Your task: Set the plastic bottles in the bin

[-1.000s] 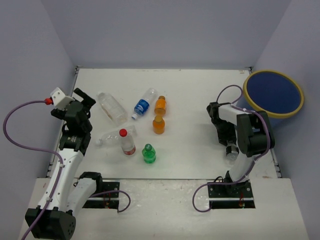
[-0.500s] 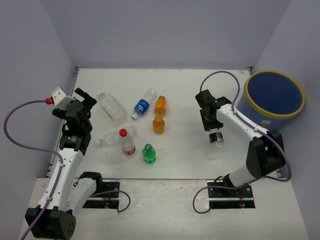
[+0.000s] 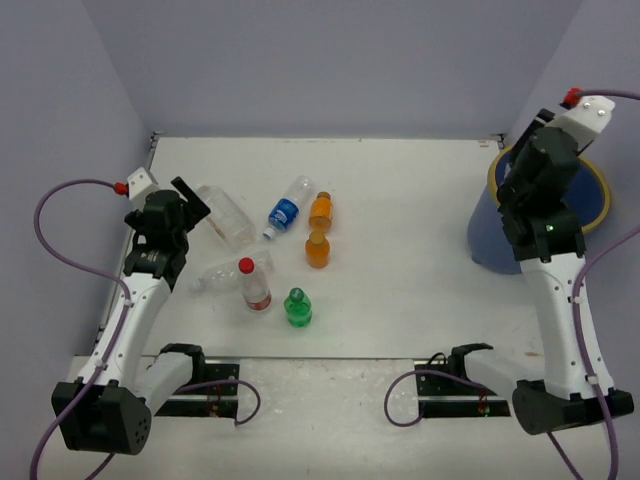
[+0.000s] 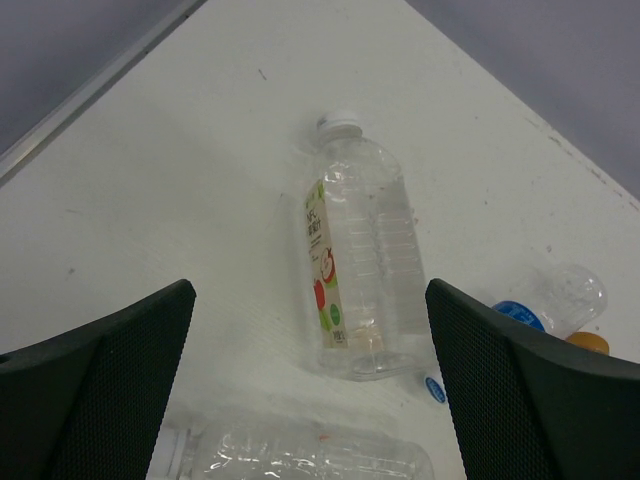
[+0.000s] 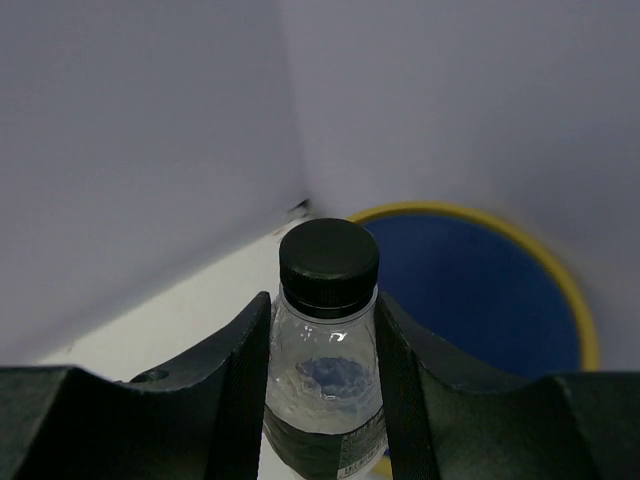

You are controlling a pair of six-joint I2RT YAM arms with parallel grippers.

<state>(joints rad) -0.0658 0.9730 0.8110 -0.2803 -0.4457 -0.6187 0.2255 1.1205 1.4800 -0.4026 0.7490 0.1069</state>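
Your right end effector (image 5: 320, 320) is clamped on a clear, black-capped bottle (image 5: 326, 385). It holds the bottle upright, raised over the blue, yellow-rimmed bin (image 5: 470, 300) at the far right. Your left end effector (image 4: 308, 300) has its jaws spread wide and grips nothing. It hovers over a clear bottle (image 4: 365, 260) lying on its side at the far left of the surface (image 3: 400, 200). Left of centre are the blue-labelled bottle (image 3: 285, 213), two orange bottles (image 3: 320, 211) (image 3: 317, 249), the green bottle (image 3: 297, 307), the red-capped bottle (image 3: 254, 285) and another clear one (image 3: 222, 273) touching it.

White table (image 3: 400, 200) — lilac walls (image 3: 330, 60) on 3 sides.
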